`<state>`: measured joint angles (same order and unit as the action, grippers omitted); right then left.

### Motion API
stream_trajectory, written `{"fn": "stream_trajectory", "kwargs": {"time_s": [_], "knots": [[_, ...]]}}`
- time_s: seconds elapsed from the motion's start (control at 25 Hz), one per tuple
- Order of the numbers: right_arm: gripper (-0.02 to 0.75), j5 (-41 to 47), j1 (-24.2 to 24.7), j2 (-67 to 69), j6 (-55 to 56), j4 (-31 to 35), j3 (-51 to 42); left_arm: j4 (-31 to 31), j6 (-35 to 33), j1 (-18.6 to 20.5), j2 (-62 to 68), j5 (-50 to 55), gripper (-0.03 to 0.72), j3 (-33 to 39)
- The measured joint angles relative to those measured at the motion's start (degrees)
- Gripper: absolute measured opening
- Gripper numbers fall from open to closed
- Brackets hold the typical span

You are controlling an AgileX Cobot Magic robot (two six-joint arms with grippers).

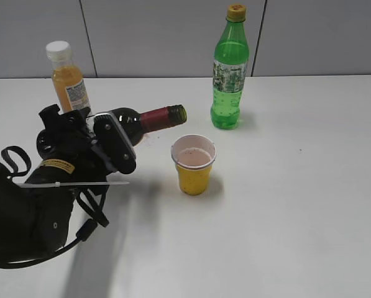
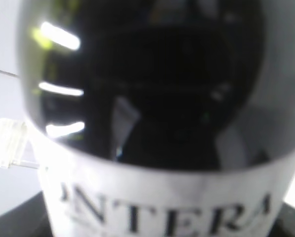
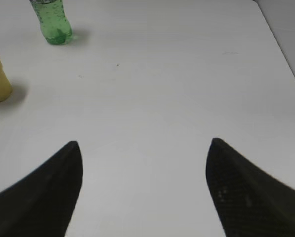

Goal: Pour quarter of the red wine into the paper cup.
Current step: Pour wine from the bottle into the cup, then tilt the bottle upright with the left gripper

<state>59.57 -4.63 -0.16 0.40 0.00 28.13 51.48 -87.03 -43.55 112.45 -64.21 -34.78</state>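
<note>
Left claw (image 1: 114, 144) clenched on the red wine bottle (image 1: 145, 118), held nearly horizontal, mouth above and just left of the paper cup (image 1: 193, 164) on the desk (image 1: 297, 205), likely to pour. No stream seen. Right claw (image 3: 143, 187) spread wide, holding nothing, well clear.
</note>
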Motion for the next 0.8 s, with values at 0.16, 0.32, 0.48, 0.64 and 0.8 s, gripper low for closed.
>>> {"fn": "stream_trajectory", "kwargs": {"time_s": [0.16,0.32,0.48,0.64,0.8], "knots": [[0.591,-0.11,0.00,0.00,0.00,0.00,0.00,-0.03,-0.76,0.48,0.00,0.00,0.532,-0.06],[0.591,-0.11,0.00,0.00,0.00,0.00,0.00,0.02,-2.31,0.54,0.00,0.00,0.532,-0.55],[0.591,-0.11,0.00,0.00,0.00,0.00,0.00,-0.17,-4.36,0.54,0.00,0.00,0.532,-1.97],[0.590,-0.11,0.00,0.00,0.00,0.00,0.00,-0.44,-7.95,0.54,0.74,-0.70,0.532,-2.35],[0.590,-0.11,0.00,0.00,0.00,0.00,0.00,-0.31,-11.03,0.57,2.15,-0.23,0.532,-2.35]]}}
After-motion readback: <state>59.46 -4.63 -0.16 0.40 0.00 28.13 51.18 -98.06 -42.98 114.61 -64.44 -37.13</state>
